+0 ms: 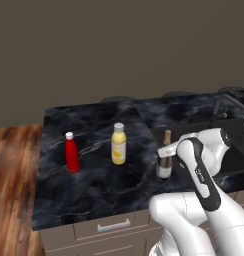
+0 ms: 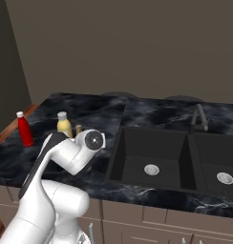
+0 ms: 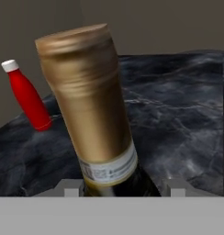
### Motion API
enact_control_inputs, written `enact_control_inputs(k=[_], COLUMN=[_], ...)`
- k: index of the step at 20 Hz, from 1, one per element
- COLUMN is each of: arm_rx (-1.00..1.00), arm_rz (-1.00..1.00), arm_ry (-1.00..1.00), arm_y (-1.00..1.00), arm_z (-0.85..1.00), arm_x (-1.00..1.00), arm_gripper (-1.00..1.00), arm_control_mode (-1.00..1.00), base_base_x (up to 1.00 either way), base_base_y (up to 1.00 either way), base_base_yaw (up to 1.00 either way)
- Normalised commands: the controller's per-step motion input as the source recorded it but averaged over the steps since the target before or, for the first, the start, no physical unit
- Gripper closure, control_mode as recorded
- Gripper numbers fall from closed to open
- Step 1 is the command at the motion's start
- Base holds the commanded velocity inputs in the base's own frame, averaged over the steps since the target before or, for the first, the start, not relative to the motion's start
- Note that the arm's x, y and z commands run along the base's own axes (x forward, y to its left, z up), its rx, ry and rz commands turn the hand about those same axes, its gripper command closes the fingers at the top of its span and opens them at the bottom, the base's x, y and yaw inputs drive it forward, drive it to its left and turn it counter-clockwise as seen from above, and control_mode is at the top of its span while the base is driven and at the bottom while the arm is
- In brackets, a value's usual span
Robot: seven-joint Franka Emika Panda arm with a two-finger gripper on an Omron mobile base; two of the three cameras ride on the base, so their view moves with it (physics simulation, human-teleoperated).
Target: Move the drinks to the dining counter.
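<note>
Two bottles, red (image 1: 72, 153) and yellow (image 1: 118, 145), beside wine bottle (image 1: 166, 159).

At the right of your frame sits a black double sink (image 2: 152, 159) with a dark faucet (image 2: 198, 118); wood floor (image 1: 11, 190) lower left.

Open marble (image 1: 89, 195) before red bottle (image 1: 72, 152) — juice bottle (image 1: 118, 144) beside.

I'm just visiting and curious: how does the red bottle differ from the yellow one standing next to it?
The red bottle is slim and solid red with a small white cap; the yellow juice bottle is stouter, pale yellow, with a wider greyish cap. The red bottle stands nearer the worktop's left edge, the yellow one closer to the wine bottle. Both stand upright, free of the robot's hand.
</note>
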Motion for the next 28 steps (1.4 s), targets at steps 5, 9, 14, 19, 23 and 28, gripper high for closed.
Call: enact_control_inputs(k=[5, 9, 14, 19, 23, 28], arm_rx=[0.00, -0.01, 0.00, 0.00, 0.00, 0.00], arm_rz=[0.00, 0.00, 0.00, 0.00, 0.00, 0.00], arm_ry=[-0.14, -0.17, -0.11, -0.01, 0.00, -0.05], arm_y=[0.17, 0.30, 0.30, 0.05, 0.00, 0.02], arm_z=[-0.28, -0.42, -0.48, -0.33, -0.27, -0.09], arm_x=[0.00, 0.00, 0.00, 0.00, 0.00, 0.00], arm_gripper=[1.00, 1.00, -1.00, -1.00, -1.00, -1.00], arm_control_mode=[-1.00, -1.00, -1.00, -1.00, -1.00, -1.00], base_base_x=[0.00, 0.00, 0.00, 0.00, 0.00, 0.00], base_base_y=[0.00, 0.00, 0.00, 0.00, 0.00, 0.00], base_base_yaw=[0.00, 0.00, 0.00, 0.00, 0.00, 0.00])
